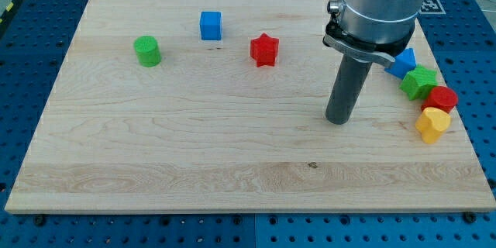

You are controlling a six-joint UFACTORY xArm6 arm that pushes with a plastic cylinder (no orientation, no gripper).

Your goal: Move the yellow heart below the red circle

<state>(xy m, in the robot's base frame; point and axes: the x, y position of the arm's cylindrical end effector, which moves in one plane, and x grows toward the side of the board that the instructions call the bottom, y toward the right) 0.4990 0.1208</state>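
Observation:
The yellow heart [432,124] lies near the board's right edge. It touches the red circle [442,98], which sits just above and slightly to its right. My tip [338,119] rests on the board well to the left of the yellow heart, at about the same height in the view, with bare wood between them.
A green star [419,82] and a blue triangle [401,62] line up diagonally above the red circle. A red star [264,49], a blue cube [211,25] and a green cylinder [146,50] lie across the view's upper left. The wooden board's right edge [469,124] is close to the heart.

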